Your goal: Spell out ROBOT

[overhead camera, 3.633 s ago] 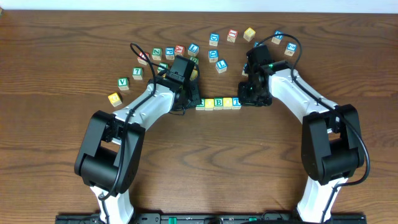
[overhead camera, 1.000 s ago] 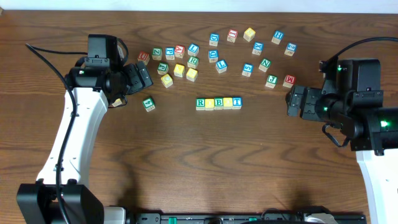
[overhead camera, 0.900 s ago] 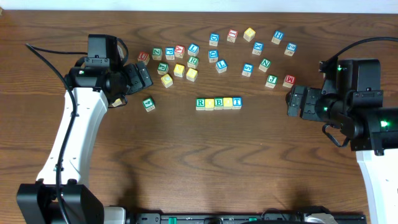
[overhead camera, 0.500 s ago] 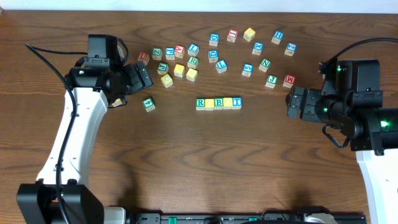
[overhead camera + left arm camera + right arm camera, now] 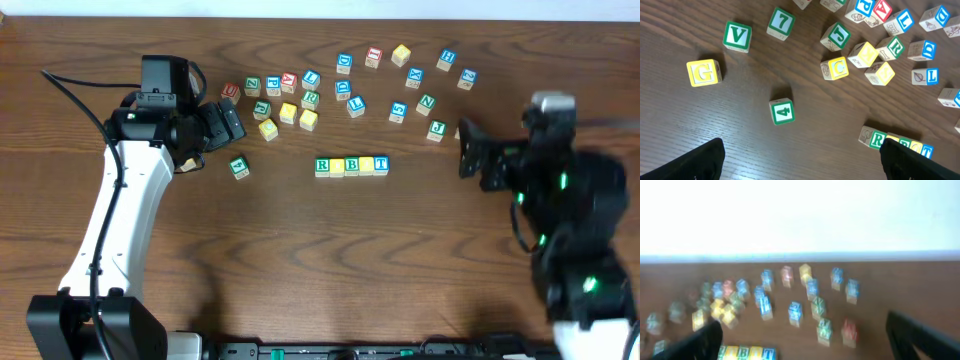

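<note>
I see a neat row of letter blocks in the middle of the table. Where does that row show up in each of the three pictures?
Overhead: the row of blocks lies mid-table, below the scattered blocks.
Left wrist: bottom right corner, only partly showing.
Right wrist: bottom edge, left of centre, blurred.
Shared landmark: the three yellow blocks clustered beyond the row's R end.

Table: dark brown wood-grain tabletop (image 5: 320,260) (grain running left to right).
Backdrop: plain white wall (image 5: 800,215), beyond the 12 o'clock edge.
</note>
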`<state>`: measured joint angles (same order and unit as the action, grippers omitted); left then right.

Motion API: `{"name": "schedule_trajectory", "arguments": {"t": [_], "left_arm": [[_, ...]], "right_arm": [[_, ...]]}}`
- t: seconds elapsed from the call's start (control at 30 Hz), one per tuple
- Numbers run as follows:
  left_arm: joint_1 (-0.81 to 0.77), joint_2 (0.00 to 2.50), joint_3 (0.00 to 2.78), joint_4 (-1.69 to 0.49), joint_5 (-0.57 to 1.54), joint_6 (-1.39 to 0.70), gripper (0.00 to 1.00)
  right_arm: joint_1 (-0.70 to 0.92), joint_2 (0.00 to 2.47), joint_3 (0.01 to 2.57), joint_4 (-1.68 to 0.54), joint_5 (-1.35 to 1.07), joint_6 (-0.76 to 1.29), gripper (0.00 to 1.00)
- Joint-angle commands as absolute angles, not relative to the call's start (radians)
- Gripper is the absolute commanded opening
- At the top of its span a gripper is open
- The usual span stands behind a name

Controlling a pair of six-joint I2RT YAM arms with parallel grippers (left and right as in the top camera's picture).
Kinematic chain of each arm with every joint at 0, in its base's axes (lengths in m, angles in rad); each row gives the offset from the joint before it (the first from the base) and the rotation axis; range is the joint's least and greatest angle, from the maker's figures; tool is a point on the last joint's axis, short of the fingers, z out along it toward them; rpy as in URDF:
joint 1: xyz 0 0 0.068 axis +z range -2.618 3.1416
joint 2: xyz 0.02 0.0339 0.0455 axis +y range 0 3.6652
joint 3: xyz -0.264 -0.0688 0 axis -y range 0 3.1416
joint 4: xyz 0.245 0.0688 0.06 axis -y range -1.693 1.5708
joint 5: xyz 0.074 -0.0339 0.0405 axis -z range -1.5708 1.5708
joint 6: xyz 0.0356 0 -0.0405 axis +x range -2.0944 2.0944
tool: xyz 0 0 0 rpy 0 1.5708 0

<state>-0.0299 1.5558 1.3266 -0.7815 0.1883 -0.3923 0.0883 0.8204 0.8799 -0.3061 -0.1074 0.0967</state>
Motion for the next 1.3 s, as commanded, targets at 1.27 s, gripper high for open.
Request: {"name": "schedule_trajectory", "arguments": {"t": [1.27], "left_arm": [[-0.030, 1.556, 1.340, -0.781, 0.183, -0.393, 0.98]], "right_arm": [[0.087, 0.010, 0.006, -0.065, -0.126, 0.077, 0.99]]}}
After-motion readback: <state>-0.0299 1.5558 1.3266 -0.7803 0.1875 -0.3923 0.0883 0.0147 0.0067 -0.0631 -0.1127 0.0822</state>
